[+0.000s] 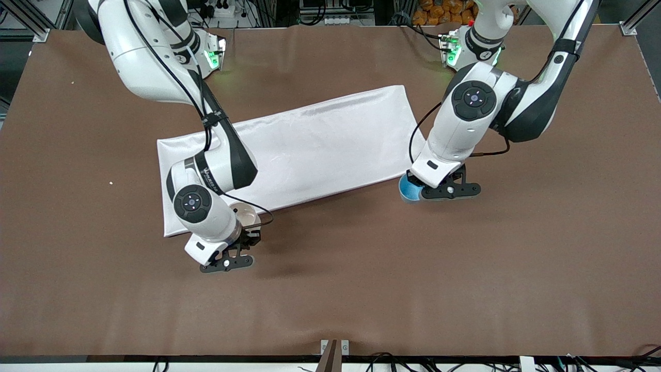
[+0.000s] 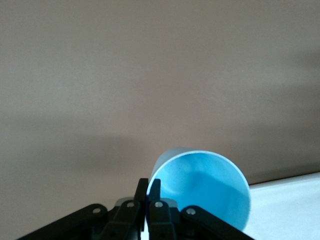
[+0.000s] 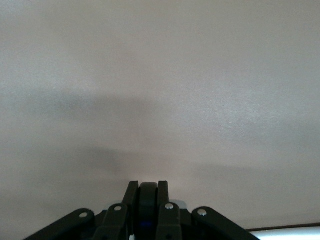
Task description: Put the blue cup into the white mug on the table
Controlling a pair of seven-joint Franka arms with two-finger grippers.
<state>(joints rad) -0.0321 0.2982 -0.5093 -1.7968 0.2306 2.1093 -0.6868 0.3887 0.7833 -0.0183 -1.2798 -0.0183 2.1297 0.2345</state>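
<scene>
Cup [image 1: 410,190] and mug [image 1: 247,214] beside cloth [image 1: 310,150]

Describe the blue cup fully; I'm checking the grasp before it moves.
The blue cup is small, round, handleless, smooth sky-blue and empty. It is held in the air near the white cloth's corner toward the left arm's end, mostly hidden under the left arm's wrist in the front view. The left gripper has its fingers pinched on the rim, one inside, one outside.

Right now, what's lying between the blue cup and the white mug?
In the front view, the white cloth and bare brown table lie between the blue cup and the white mug.
</scene>
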